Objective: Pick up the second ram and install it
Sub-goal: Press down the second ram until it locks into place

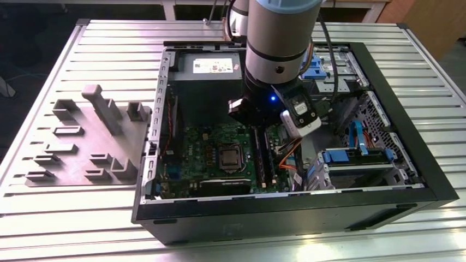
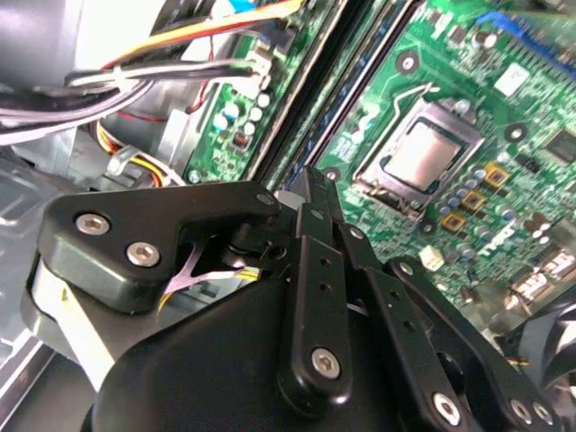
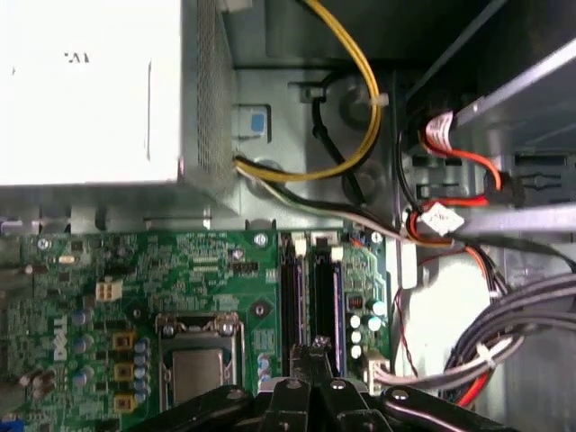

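Both ram sockets [image 3: 310,297] filled; hand [image 3: 310,346] pressed closed above them.

The motherboard [image 1: 218,153] was green, the power-supply box [image 1: 207,82] grey, the gripper [image 3: 310,346] black, the holder blocks [image 1: 87,136] grey.

Slatted metal table [image 1: 87,229] fills the exterior view, bright glare on its slats; dark floor [image 1: 29,38] behind, wooden panel [image 1: 429,22] at far corner.

A slatted metal bench [image 1: 95,54] carries an open black computer case [image 1: 291,218] and, on the exterior view's left, a grey holder tray [image 1: 80,142].
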You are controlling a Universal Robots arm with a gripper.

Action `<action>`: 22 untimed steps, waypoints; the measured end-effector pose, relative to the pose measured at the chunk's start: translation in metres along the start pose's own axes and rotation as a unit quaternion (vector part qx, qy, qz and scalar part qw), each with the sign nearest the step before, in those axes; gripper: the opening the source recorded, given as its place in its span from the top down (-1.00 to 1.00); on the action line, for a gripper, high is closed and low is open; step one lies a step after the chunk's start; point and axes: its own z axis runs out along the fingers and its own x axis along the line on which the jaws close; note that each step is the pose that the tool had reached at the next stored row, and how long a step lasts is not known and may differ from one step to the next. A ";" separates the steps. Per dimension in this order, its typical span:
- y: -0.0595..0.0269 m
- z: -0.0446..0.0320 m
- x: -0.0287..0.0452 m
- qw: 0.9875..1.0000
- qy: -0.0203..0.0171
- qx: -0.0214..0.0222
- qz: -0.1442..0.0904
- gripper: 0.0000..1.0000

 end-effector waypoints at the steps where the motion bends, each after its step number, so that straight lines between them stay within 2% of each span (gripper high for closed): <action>1: 0.0025 0.0004 0.0001 1.000 0.000 0.000 0.000 0.80; 12: 0.0149 0.0136 0.0010 1.000 0.000 0.000 0.000 0.80; 22: 0.0204 0.0229 0.0020 1.000 0.000 0.000 0.000 0.80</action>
